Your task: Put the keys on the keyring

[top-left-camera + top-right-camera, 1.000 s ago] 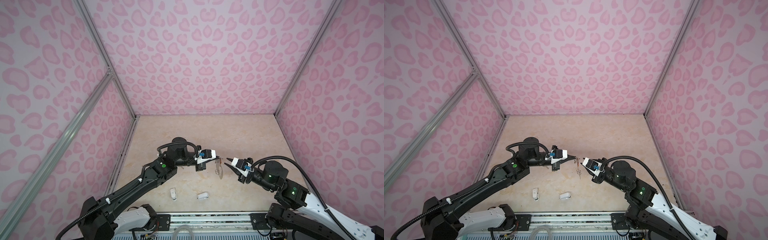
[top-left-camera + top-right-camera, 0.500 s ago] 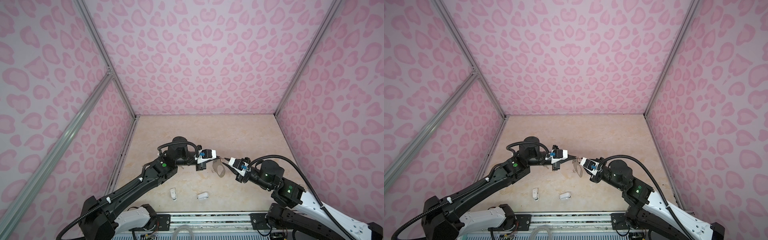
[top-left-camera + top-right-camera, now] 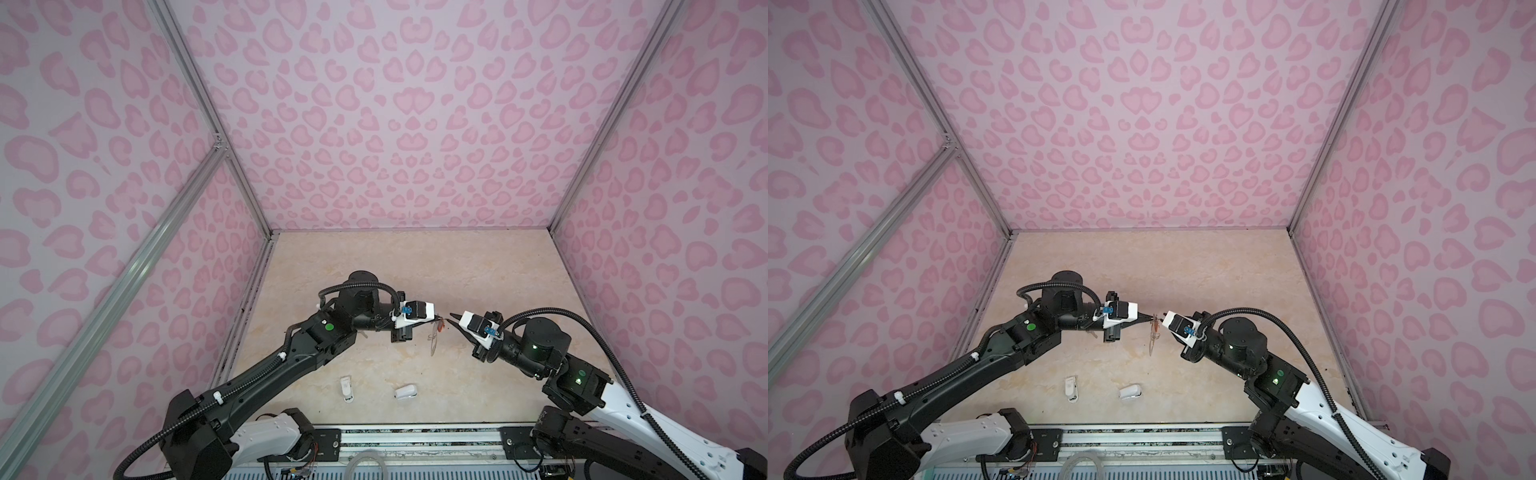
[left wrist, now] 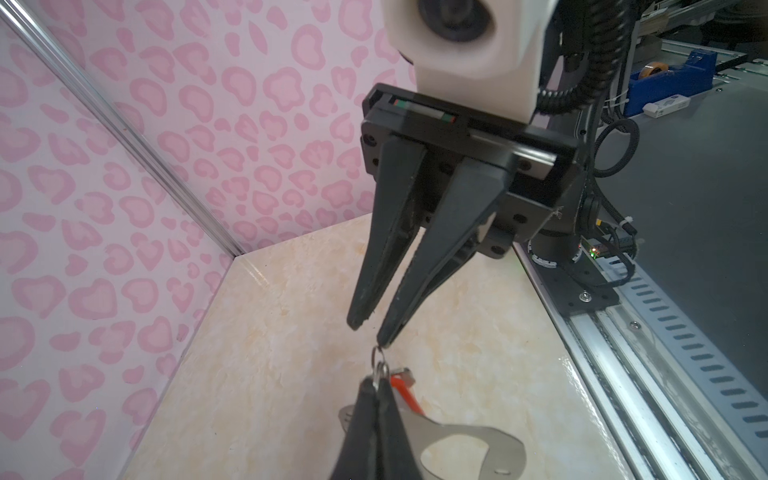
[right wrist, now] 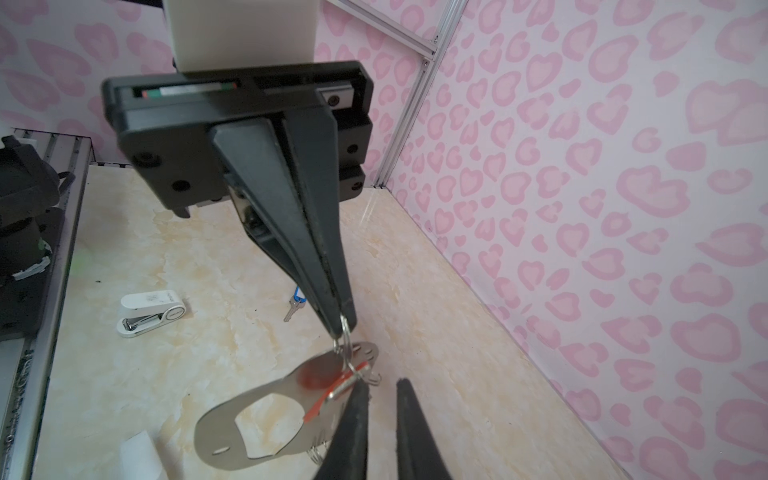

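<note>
Grey metal, the keyring (image 3: pixel 433 343) hangs in the air a little below the middle of both top views, between the two arms, and shows there only as a thin edge-on sliver. The left gripper (image 5: pixel 343 322) is pinched fully closed on one of the plate's small wire rings (image 5: pixel 347 347) and carries the whole plate. The right gripper (image 5: pixel 380 384) has its jaws a narrow way apart with nothing between them. One fingertip (image 5: pixel 357 399) sits against the orange-tagged key (image 5: pixel 338 390), which lies at that same ring; whether it is threaded on cannot be told. The step looks like working this key onto the ring, so the left grip should be rigid while the right closes on the key's metal head, not its tag, and moves in small strokes so the plate does not swing. The right wrist view shows the plate's face, the blue-tagged key (image 5: pixel 296 303) lying on the bench (image 5: pixel 166 374) and a white stapler-like object (image 5: pixel 149 311) up close; the left wrist view shows the right gripper's gap from the front
</note>
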Controlling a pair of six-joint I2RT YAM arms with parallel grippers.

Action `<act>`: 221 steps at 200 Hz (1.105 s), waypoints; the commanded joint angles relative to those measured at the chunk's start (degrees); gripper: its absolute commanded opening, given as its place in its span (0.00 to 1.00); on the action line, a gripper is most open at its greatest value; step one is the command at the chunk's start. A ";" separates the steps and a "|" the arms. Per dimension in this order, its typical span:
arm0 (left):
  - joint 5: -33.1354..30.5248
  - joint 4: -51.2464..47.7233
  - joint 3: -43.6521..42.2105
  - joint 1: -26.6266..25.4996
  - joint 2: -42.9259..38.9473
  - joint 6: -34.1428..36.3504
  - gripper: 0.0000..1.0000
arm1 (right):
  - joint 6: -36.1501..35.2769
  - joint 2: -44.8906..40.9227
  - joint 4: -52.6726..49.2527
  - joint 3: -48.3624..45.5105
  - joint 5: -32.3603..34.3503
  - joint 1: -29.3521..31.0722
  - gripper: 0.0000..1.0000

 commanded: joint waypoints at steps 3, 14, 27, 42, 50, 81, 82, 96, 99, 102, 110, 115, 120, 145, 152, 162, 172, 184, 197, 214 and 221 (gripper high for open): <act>1.87 0.54 1.44 -0.05 0.54 0.87 0.03 | 0.34 0.18 -0.25 0.19 -2.33 -0.53 0.15; 1.92 0.52 1.60 -0.01 0.63 0.83 0.03 | 0.48 0.43 -0.90 0.40 -3.70 -0.91 0.16; 1.98 0.40 1.87 -0.03 0.80 0.96 0.03 | 0.57 0.71 -1.48 0.69 -4.73 -1.00 0.17; 1.92 0.28 2.10 -0.06 0.91 0.96 0.03 | 0.57 0.80 -2.01 0.78 -5.92 -1.18 0.18; 1.92 0.27 2.19 0.01 1.05 0.96 0.03 | 0.78 0.71 -2.04 0.79 -5.94 -1.26 0.19; 1.39 0.12 2.38 -0.04 1.25 1.11 0.03 | 0.92 0.27 -3.07 0.78 -6.26 -1.78 0.22; 1.39 0.11 2.40 -0.05 1.25 1.12 0.03 | 0.88 0.23 -3.17 0.78 -6.19 -1.79 0.22; 1.30 -0.04 2.50 -0.05 1.24 1.15 0.03 | 0.53 -0.06 -4.80 0.87 -5.53 -2.22 0.22; 1.26 -0.07 2.55 -0.05 1.25 1.21 0.03 | 0.49 -0.07 -5.03 0.80 -5.42 -2.29 0.22; 1.26 -0.12 2.58 -0.02 1.25 1.22 0.03 | 0.44 -0.16 -5.29 0.78 -5.35 -2.36 0.22; 1.30 0.01 2.59 0.03 1.24 1.22 0.03 | 0.22 -0.24 -6.08 0.78 -5.17 -2.54 0.22; 1.25 0.04 2.59 -0.05 1.25 1.22 0.03 | 0.07 -0.17 -6.55 0.78 -4.93 -2.51 0.22; 1.35 0.08 2.59 -0.02 1.33 1.22 0.03 | -0.15 -0.09 -7.04 0.88 -4.88 -2.57 0.22; 1.49 0.09 2.69 -0.04 1.44 1.14 0.03 | -0.33 0.44 -7.42 1.31 -5.87 -2.56 0.22; 1.56 0.10 2.68 -0.07 1.57 1.05 0.03 | -0.15 0.38 -6.67 1.23 -6.34 -2.53 0.22; 1.64 -0.03 2.72 -0.15 1.64 1.05 0.03 | 0.12 0.27 -5.39 1.13 -6.86 -2.52 0.22; 1.54 0.04 2.76 -0.21 1.73 1.00 0.03 | 0.20 0.14 -4.65 1.09 -6.94 -2.53 0.22; 1.40 -0.07 2.76 -0.31 1.73 1.05 0.03 | 0.36 -0.15 -3.93 1.05 -6.88 -2.51 0.21; 1.20 -0.01 2.59 -0.50 1.76 1.05 0.03 | 0.39 -0.43 -3.76 0.98 -6.89 -2.51 0.21; 1.13 0.00 2.59 -0.53 1.80 1.14 0.03 | 0.56 -0.77 -3.91 1.04 -7.13 -2.56 0.21; 1.13 -0.01 2.59 -0.66 1.70 1.14 0.03 | 0.57 -0.70 -3.97 1.07 -7.32 -2.51 0.20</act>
